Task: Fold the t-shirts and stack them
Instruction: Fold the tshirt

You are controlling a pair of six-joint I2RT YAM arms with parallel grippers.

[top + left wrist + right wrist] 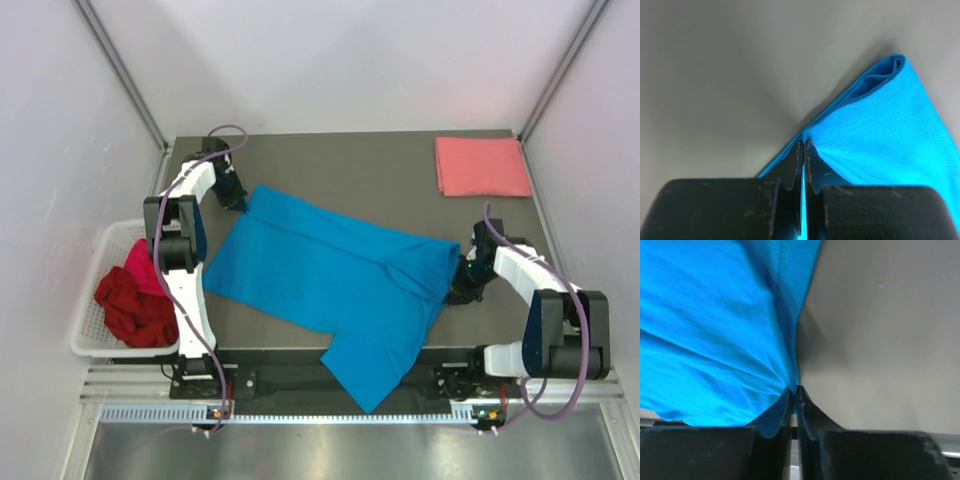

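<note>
- Left end effector [240, 203]: jaws clenched, grasping the far-left corner of the blue t-shirt [330, 280]. In the left wrist view a thin strip of blue cloth shows between the fingertips [803, 142].
- From that pinch the blue cloth fans out to the right of the left end effector. A doubled, rolled edge runs up and away from the tips. Bare grey worktop [380, 180] lies to its left and ahead.
- Right end effector [463, 288]: jaws pressed together, grasping the right edge of the blue t-shirt. In the right wrist view the cloth bunches into creases right at the fingertips [794, 388].
- There the blue cloth fills the space left of and ahead of the right end effector, with bare worktop to its right.
- The blue t-shirt is spread between the two end effectors, mostly flat but wrinkled near the right one. One part of it hangs over the near worktop edge, between the arm bases.
- Salmon pink t-shirt [482, 166]: folded into a flat rectangle, lying beyond the right end effector at the far right corner, well apart from the blue one.
- White lattice basket [88, 345]: left of and nearer than the left end effector, just off the worktop edge.
- Dark red t-shirt [135, 308] and magenta t-shirt [142, 268]: both crumpled in the basket, with the magenta on the far side of the red.
</note>
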